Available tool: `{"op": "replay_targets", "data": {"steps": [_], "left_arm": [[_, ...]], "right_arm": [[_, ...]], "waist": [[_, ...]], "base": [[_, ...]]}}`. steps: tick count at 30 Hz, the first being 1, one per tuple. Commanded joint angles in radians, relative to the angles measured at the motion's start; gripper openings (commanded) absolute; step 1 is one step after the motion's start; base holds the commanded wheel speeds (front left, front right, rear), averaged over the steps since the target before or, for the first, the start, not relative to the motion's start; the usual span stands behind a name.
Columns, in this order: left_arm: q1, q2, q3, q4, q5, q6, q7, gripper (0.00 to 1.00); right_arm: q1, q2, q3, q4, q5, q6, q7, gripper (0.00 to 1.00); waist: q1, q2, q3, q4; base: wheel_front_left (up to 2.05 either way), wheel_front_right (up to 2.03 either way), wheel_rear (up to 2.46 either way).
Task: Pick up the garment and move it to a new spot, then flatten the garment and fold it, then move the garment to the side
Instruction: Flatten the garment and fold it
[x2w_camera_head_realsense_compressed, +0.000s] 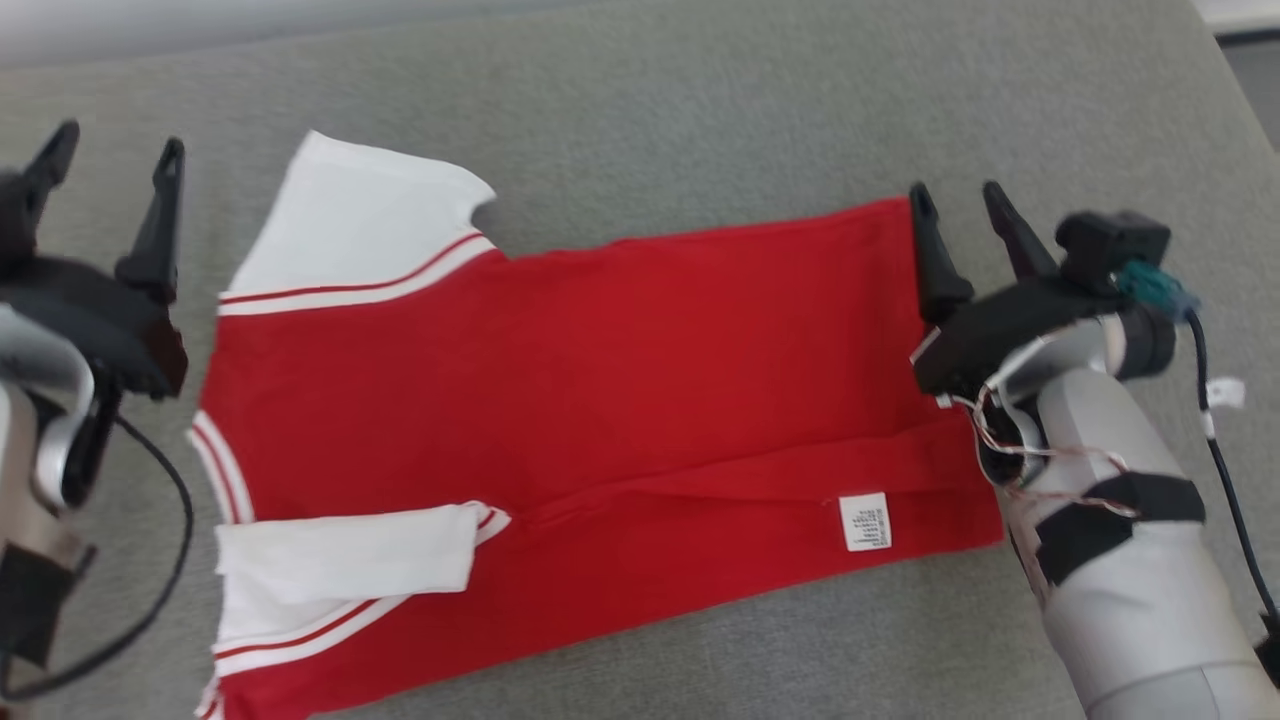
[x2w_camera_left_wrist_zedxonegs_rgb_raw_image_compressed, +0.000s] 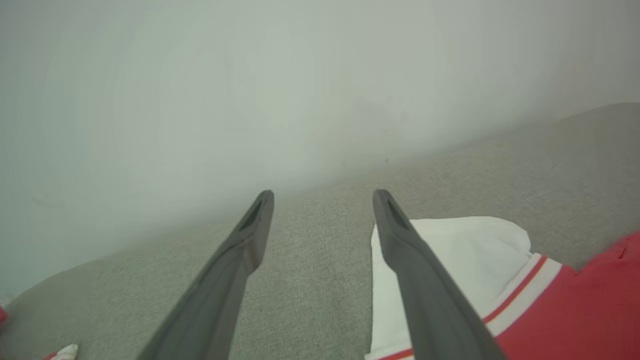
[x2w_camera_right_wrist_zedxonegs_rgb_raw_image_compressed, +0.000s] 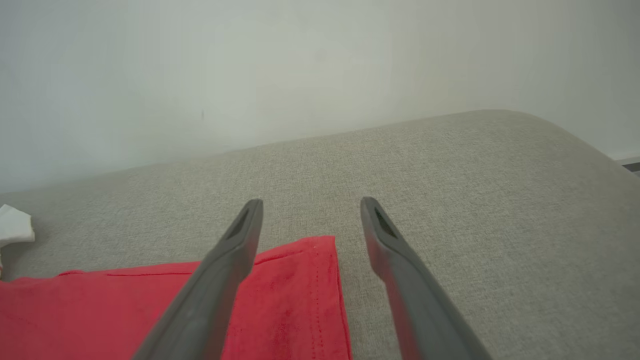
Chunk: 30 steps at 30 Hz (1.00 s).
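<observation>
The garment (x2w_camera_head_realsense_compressed: 600, 400) is a red shirt with white sleeves, lying partly folded on the grey cushion, its hem to the right and a white label near the lower right. My left gripper (x2w_camera_head_realsense_compressed: 112, 162) hovers open just left of the upper white sleeve (x2w_camera_left_wrist_zedxonegs_rgb_raw_image_compressed: 465, 255). My right gripper (x2w_camera_head_realsense_compressed: 958, 204) is open above the hem's far corner (x2w_camera_right_wrist_zedxonegs_rgb_raw_image_compressed: 305, 285), its left finger over the red cloth and its right finger over bare cushion. Nothing is between either pair of fingers.
The grey fabric cushion (x2w_camera_head_realsense_compressed: 700, 110) runs wide behind and to the right of the shirt. A pale wall (x2w_camera_right_wrist_zedxonegs_rgb_raw_image_compressed: 250, 65) rises behind it. The cushion's rounded right edge (x2w_camera_right_wrist_zedxonegs_rgb_raw_image_compressed: 575, 135) drops off near the right arm.
</observation>
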Motion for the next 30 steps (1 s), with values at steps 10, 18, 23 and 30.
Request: {"op": "replay_targets", "data": {"steps": [10, 18, 23, 30], "left_arm": [[-0.230, 0.056, -0.207, 0.154, -0.110, 0.002, 0.127, 1.00], [-0.318, 0.065, -0.313, 0.267, -0.150, 0.002, 0.163, 1.00], [-0.362, 0.070, -0.354, 0.331, -0.161, 0.002, 0.163, 1.00], [-0.409, 0.055, -0.405, 0.386, -0.200, 0.002, 0.148, 1.00]], "right_arm": [[-0.151, 0.042, 0.071, 0.137, 0.022, -0.002, 0.024, 1.00], [-0.223, 0.070, 0.131, 0.209, 0.042, -0.002, 0.026, 1.00], [-0.256, 0.079, 0.168, 0.243, 0.059, -0.002, 0.027, 1.00], [-0.295, 0.083, 0.213, 0.277, 0.085, -0.002, 0.023, 1.00]], "waist": [[-0.0004, -0.0003, 0.120, -0.104], [-0.0004, -0.0003, 0.143, -0.128], [-0.0004, -0.0003, 0.158, -0.135], [-0.0004, -0.0003, 0.181, -0.131]], "base": [[0.00, 0.00, 0.00], [0.00, 0.00, 0.00], [0.00, 0.00, 0.00], [0.00, 0.00, 0.00]]}}
